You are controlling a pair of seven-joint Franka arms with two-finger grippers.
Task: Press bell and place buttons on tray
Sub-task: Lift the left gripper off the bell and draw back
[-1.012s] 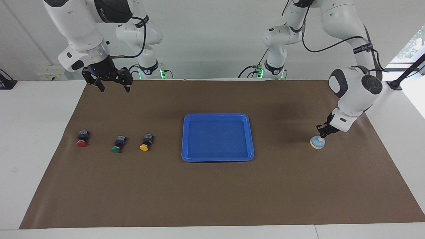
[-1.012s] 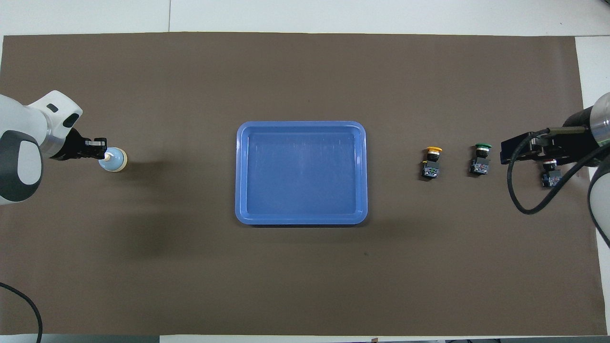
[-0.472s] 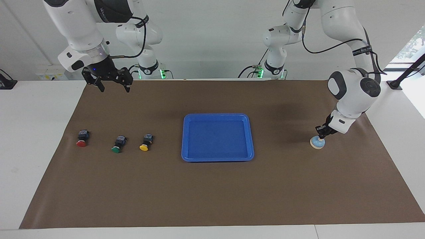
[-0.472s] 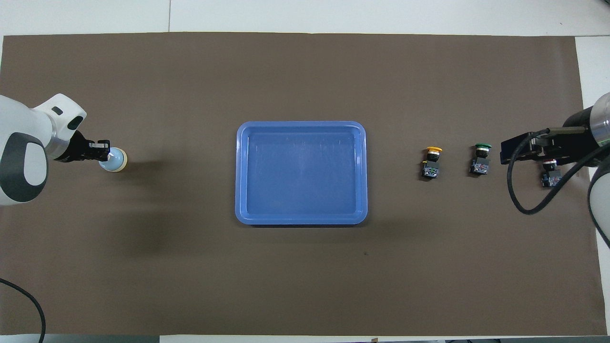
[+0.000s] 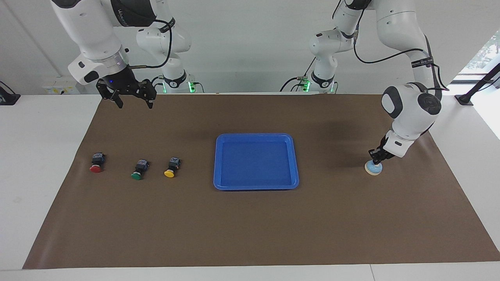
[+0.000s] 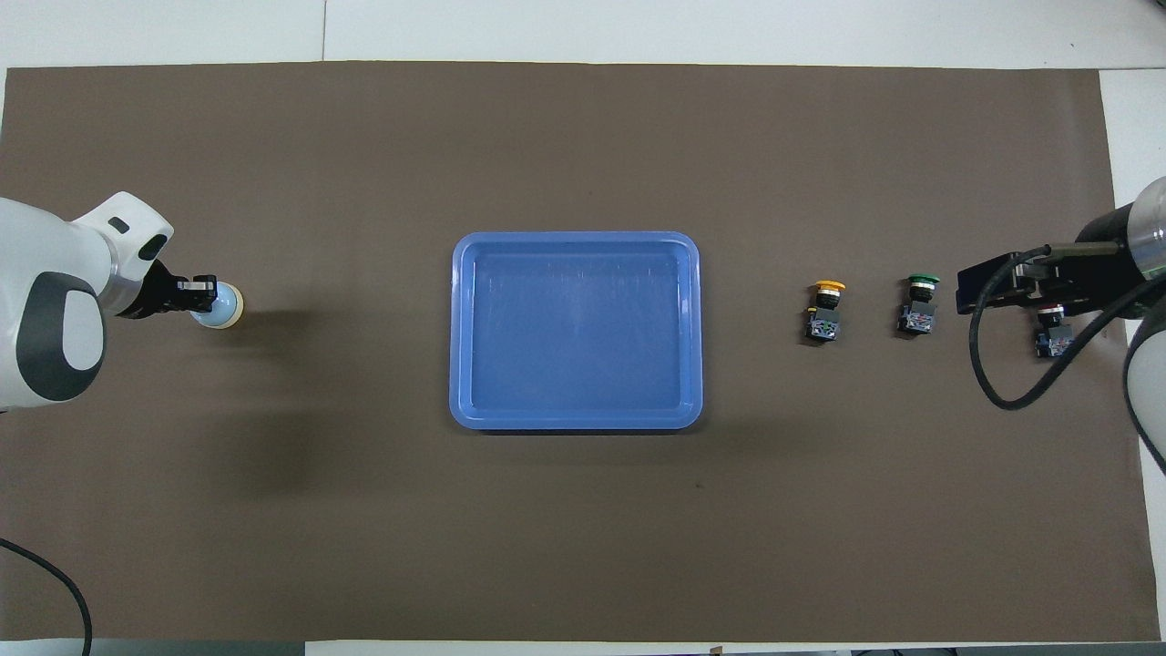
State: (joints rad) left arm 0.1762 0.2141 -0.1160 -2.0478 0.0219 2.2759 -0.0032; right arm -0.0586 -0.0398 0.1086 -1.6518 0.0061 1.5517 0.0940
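Toward the left arm's end of the brown mat (image 5: 250, 226), the bell (image 5: 373, 168) sits upright on its cream rim, dome up. The left gripper (image 5: 377, 160) comes straight down on it with its fingertips pressed together, their ends at the top of the dome; whether they bear on the knob cannot be told.

At the middle of the mat lies the blue tray (image 5: 256, 186), flat, nothing in it, its long axis running from the left arm's side to the right arm's.

Toward the right arm's end, three buttons lie on their sides in a row, well apart from the tray: the yellow button (image 5: 171, 168) closest to the tray, then the green button (image 5: 138, 170), then the red button (image 5: 96, 162) at the outer end. Each has its long axis along the near-far line, the black body nearer to the robots and the round cap pointing away from them.

High over the right arm's end of the mat waits the right gripper (image 5: 133, 102), its fingers spread wide and holding nothing; in the overhead view it partly covers the red button
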